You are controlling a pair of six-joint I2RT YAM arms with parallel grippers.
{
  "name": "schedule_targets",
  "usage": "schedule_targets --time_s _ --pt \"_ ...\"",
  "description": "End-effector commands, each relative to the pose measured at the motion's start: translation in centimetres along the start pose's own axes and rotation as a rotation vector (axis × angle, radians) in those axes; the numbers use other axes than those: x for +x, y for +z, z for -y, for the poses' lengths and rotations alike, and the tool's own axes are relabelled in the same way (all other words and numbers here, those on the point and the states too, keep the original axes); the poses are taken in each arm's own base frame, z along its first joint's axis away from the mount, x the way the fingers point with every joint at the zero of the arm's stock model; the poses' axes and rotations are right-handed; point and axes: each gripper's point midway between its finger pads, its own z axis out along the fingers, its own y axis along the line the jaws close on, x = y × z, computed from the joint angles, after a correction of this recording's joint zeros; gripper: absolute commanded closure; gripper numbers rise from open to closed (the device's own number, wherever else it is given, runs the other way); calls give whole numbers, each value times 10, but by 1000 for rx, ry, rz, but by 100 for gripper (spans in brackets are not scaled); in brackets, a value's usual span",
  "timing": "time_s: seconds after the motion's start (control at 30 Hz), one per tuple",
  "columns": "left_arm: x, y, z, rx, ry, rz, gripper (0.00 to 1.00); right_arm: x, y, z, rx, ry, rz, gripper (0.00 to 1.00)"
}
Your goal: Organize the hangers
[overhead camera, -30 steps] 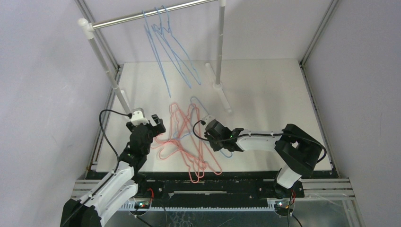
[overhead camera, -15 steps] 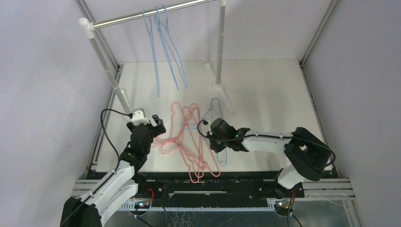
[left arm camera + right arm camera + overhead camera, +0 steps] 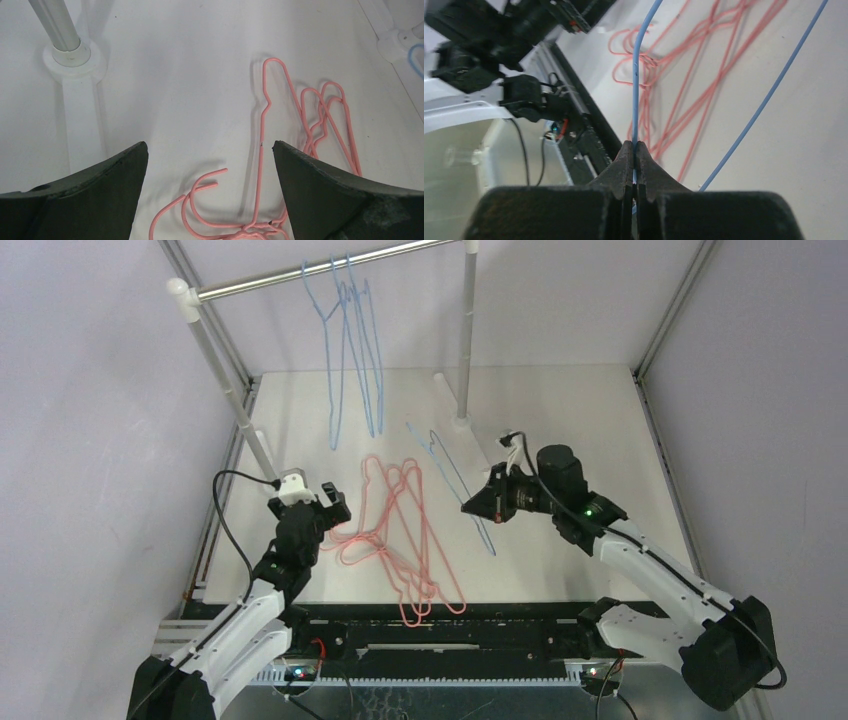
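Note:
Several pink hangers [image 3: 405, 540] lie tangled on the white table in the middle; they also show in the left wrist view [image 3: 265, 150] and the right wrist view [image 3: 704, 75]. Light blue hangers [image 3: 350, 350] hang on the silver rail [image 3: 320, 270]. My right gripper [image 3: 470, 506] is shut on the wire of a light blue hanger [image 3: 460, 480], held lifted above the table right of the pink pile; its wire runs up from the jaws in the right wrist view [image 3: 636, 75]. My left gripper [image 3: 322, 508] is open and empty, low over the hooks of the pink pile [image 3: 210, 190].
The rail stands on two white posts, one at the back right [image 3: 466, 340] and one at the left [image 3: 225, 380], whose foot shows in the left wrist view [image 3: 70, 52]. Aluminium frame rails edge the table [image 3: 570, 420].
My right arm has lifted and swung right and back, carrying the blue hanger up off the pile. The hanging blue hangers have swung to near vertical. The left arm has not moved.

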Motion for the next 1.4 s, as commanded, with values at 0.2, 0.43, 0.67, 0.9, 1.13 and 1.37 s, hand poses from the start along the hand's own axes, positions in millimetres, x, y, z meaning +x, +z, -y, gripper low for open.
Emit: schedule_targets --time_s 0.2,0.43,0.67,0.9,1.13,1.37 --pt "-10 0 6 22 -24 46 0 -62 -39 -56 -231 17 198 100" --pt "-12 -1 5 24 -26 52 0 -121 -50 -71 -212 -60 364 100" --pt "-12 -2 5 22 -28 54 1 -201 -57 -98 -225 -193 536 100" --pt "-12 -1 6 27 -34 53 0 -271 -41 -109 -247 -268 661 100" --pt "-11 -1 8 34 -37 49 1 -302 4 -91 -237 -252 667 100" --pt "-11 -1 8 36 -37 50 1 -321 43 -78 -265 -225 645 100"
